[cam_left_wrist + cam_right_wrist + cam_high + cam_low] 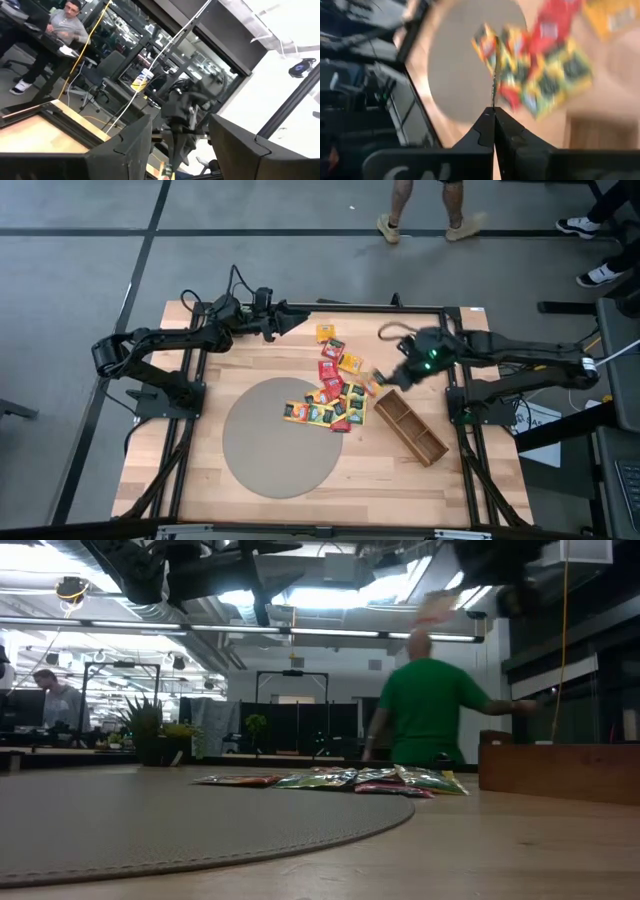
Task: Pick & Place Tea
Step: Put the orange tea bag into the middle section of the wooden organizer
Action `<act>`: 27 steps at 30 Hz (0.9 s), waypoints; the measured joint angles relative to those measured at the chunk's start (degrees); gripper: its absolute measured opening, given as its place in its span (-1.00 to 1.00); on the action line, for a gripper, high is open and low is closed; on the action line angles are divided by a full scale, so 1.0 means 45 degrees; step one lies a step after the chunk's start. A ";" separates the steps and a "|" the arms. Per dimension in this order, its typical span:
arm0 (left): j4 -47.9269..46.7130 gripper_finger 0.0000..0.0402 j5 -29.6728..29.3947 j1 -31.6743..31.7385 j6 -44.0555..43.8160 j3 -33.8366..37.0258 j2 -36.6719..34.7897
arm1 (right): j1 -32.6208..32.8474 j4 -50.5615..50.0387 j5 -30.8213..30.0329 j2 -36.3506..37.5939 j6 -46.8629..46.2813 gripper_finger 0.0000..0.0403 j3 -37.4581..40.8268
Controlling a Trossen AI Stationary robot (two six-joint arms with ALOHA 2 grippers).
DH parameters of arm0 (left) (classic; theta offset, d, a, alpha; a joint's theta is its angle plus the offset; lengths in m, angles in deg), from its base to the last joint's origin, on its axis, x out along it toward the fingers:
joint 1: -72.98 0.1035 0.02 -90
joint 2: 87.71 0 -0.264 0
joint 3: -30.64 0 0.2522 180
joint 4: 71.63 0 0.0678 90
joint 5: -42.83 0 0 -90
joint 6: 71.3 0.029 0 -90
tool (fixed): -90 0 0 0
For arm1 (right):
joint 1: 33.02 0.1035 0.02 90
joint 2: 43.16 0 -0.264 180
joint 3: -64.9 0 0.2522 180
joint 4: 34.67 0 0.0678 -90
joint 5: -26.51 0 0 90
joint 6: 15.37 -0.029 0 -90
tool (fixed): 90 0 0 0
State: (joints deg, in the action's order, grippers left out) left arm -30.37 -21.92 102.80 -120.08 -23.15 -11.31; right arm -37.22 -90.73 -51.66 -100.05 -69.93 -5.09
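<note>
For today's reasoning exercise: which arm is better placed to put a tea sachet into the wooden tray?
Right. Its claw, shut on a sachet, hangs beside the tray; the left claw is open at the table's far edge.

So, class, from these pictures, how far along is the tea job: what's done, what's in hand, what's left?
Done: nothing visibly, since the wooden tray looks empty. In hand: the right gripper is shut on one sachet, held edge-on by the tray's end. Left: the pile of sachets at the grey mat's edge. The left gripper waits open at the table's far edge.
</note>
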 joint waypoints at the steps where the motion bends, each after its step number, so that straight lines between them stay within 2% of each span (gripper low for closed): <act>1: -0.0003 -0.06 -0.0001 -0.0003 0.0000 0.0000 0.0000 | 0.0369 -0.0519 0.0000 0.0161 -0.0400 -0.99 0.0000; 5: -0.0140 -0.05 -0.0004 -0.0005 0.0000 0.0000 0.0000 | 0.1937 -0.2159 -0.0367 0.0664 -0.2165 -0.99 0.0000; 13: -0.0480 -0.06 -0.0006 -0.0010 0.0081 0.0000 0.0000 | 0.4608 -0.5208 -0.2451 0.0867 -0.5205 -0.99 0.0063; 22: -0.0767 -0.05 -0.0004 -0.0015 0.0248 0.0000 0.0000 | 0.6385 -0.5141 -0.2726 0.0843 -0.6525 -0.99 0.1813; 27: -0.0772 -0.07 -0.0004 -0.0015 0.0346 0.0000 0.0000 | 0.6591 -0.4725 -0.3710 0.0836 -0.6571 -0.99 0.2864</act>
State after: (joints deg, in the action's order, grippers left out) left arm -33.84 -21.94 102.74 -118.52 -23.15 -11.31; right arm -7.56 -111.99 -68.36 -96.29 -99.49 7.80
